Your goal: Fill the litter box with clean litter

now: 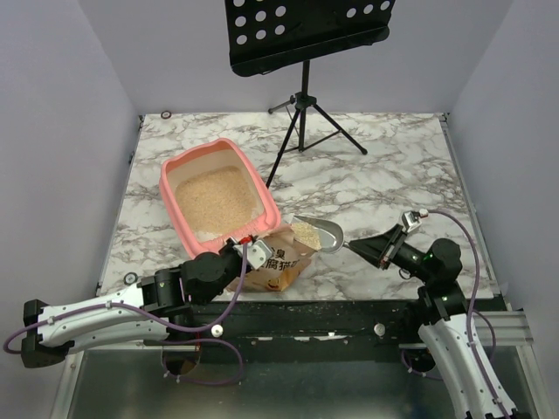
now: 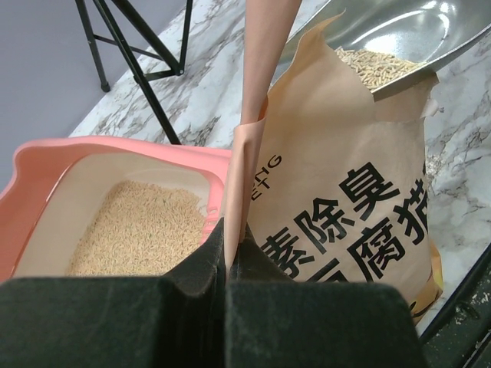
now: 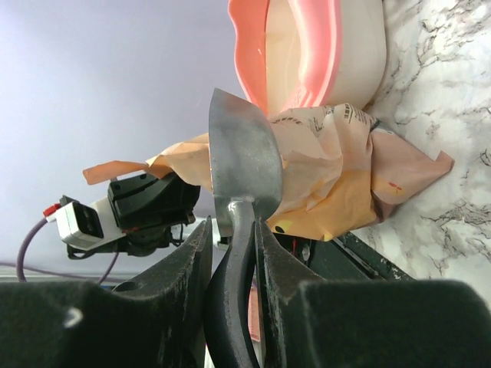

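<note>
Two risks, as I judge it. First, the scoop (image 1: 320, 234) is loaded with clean litter (image 1: 304, 232) and sits at the mouth of the bag (image 2: 345, 199), so any tilt on the way across could drop granules on the table (image 1: 393, 175) short of the litter box (image 2: 31, 165). Second, the left gripper (image 2: 228, 253) is pressed together on a thin edge of the bag, and that paper could slip or tear and let the bag sag. The right gripper (image 3: 234, 230) is clamped on the scoop's grey metal handle. The litter box lies just beyond the bag, touching or nearly so, with a bed of litter inside. Count: two grippers, one litter box, one bag, one scoop, one music stand (image 1: 301, 35).
</note>
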You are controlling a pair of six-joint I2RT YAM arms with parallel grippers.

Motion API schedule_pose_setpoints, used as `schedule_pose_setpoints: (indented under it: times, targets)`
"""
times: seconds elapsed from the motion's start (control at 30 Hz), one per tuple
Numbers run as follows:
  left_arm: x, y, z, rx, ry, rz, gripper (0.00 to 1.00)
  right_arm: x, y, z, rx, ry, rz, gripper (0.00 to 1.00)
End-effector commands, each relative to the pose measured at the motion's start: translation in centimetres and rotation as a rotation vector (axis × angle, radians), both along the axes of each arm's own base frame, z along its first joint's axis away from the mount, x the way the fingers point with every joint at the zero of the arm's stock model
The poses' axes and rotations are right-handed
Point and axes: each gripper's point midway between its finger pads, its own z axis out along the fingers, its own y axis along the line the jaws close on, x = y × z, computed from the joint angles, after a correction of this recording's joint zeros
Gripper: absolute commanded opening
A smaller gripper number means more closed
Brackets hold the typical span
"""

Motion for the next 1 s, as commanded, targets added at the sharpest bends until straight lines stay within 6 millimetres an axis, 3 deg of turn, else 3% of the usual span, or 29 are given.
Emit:
schedule_pose_setpoints:
  times: [0.0,0.33,0.6,0.8,0.97]
  targets:
    - [0.6,0.7,2.6,-0.099,-0.029,0.063,0.00,0.6,-0.7,1.3,0.038,0.032,-0.078,0.01]
    - [0.5,0.7,2.8,-0.101,-0.010,0.064,0.00,2.9,-1.4,6.1,0.007,-0.029,-0.161,0.01]
    - [0.2,0.4,2.9,-0.109,0.003,0.040,0.00,7.1,-0.8,9.3,-0.092,-0.089,-0.144,0.01]
    - [-0.2,0.0,2.9,-0.110,0.017,0.013,0.00,10.1,2.4,10.2,-0.185,-0.142,-0.003,0.01]
    - [0.0,0.3,2.8,-0.104,0.015,0.028,0.00,12.1,6.8,9.8,-0.203,-0.168,0.140,0.01]
